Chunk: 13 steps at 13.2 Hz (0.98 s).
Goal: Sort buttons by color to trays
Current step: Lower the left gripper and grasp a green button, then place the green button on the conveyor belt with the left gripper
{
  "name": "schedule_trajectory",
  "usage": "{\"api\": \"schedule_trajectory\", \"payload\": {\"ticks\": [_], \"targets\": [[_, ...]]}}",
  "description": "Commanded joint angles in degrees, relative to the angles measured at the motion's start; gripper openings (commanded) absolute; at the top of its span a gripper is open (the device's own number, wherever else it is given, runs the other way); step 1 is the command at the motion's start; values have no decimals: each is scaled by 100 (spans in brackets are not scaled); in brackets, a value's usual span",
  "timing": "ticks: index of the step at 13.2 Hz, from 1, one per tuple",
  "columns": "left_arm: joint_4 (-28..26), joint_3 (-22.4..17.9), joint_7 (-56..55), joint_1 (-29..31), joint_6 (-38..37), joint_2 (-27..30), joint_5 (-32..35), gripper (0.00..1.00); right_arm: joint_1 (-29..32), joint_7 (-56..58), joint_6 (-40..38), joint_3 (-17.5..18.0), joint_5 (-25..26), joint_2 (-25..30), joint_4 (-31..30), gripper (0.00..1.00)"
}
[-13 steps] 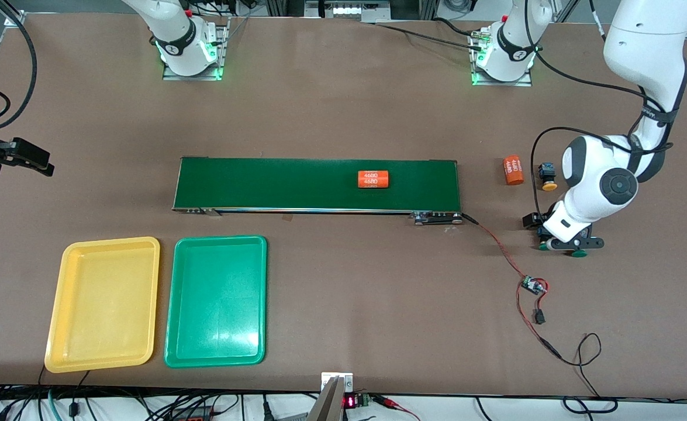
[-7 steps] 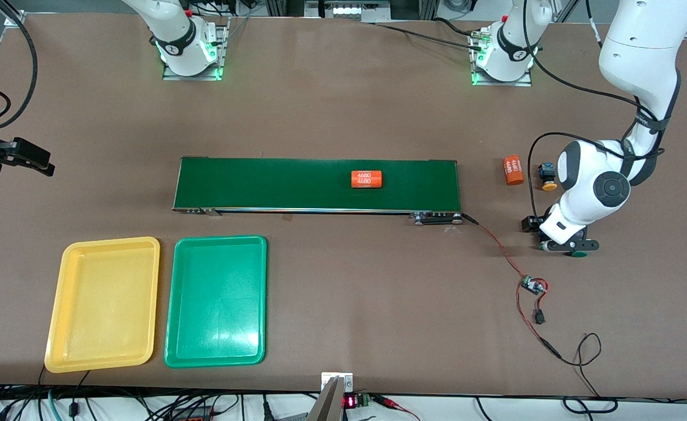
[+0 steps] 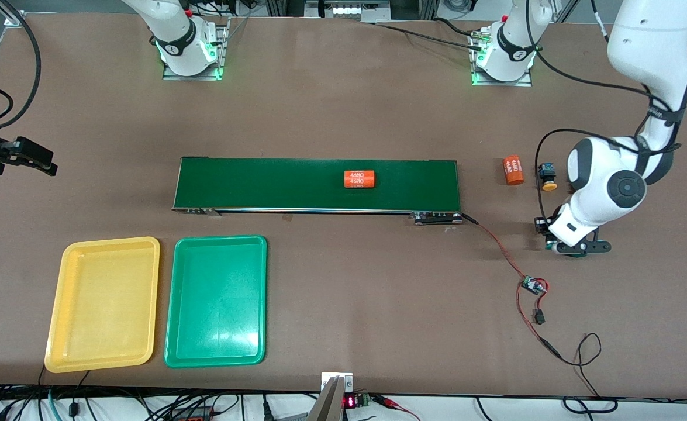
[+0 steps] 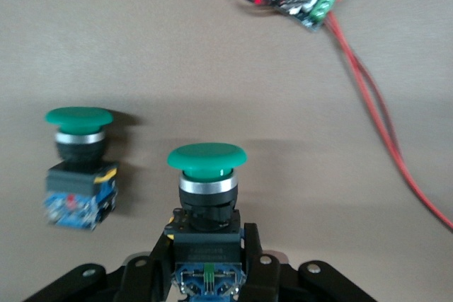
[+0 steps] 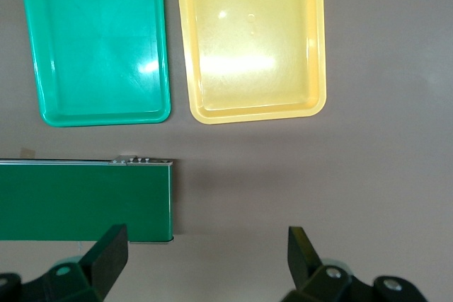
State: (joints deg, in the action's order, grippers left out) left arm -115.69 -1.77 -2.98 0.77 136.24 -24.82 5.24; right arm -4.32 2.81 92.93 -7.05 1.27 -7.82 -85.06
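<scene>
Left wrist: green-capped button (image 4: 206, 203), black/blue body

In the front view the left gripper (image 3: 577, 245) hides under its own white arm, so the green button (image 4: 207, 196) in its closed fingers can barely be seen there. In the left wrist view the bottom of that button is cut off by the edge, and a second green button (image 4: 76, 167) beside it looks a bit blurry. The right gripper (image 3: 24, 156) is cut by the edge in the front view, and the conveyor belt (image 5: 85, 199) runs off the edge in the right wrist view
</scene>
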Motion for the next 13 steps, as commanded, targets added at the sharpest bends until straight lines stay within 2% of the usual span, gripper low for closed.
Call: {"api": "schedule_trajectory", "payload": {"ticks": [1,3,6,9,11,13], "targets": [[-24,622,52,-6,-824,573,91,16,1,0,-82,11,84,70,-11,100],[-24,1273,-106,-6,-1203,662,47,17,10,9,-99,-7,76,78,-11,100],[-59,1853,-833,-59,-1249,706,-15,17,10,-9,-134,-7,49,78,-11,100],[-103,2670,-2387,-190,-1231,654,-15,17,18,-18,-205,-7,14,105,-2,100],[-112,3023,-2917,-235,-1187,636,-15,17,36,-27,-170,-16,5,96,-11,100],[-112,3191,-3277,-374,-1100,487,-84,17,45,-27,-161,-16,-4,96,-11,100]]}}
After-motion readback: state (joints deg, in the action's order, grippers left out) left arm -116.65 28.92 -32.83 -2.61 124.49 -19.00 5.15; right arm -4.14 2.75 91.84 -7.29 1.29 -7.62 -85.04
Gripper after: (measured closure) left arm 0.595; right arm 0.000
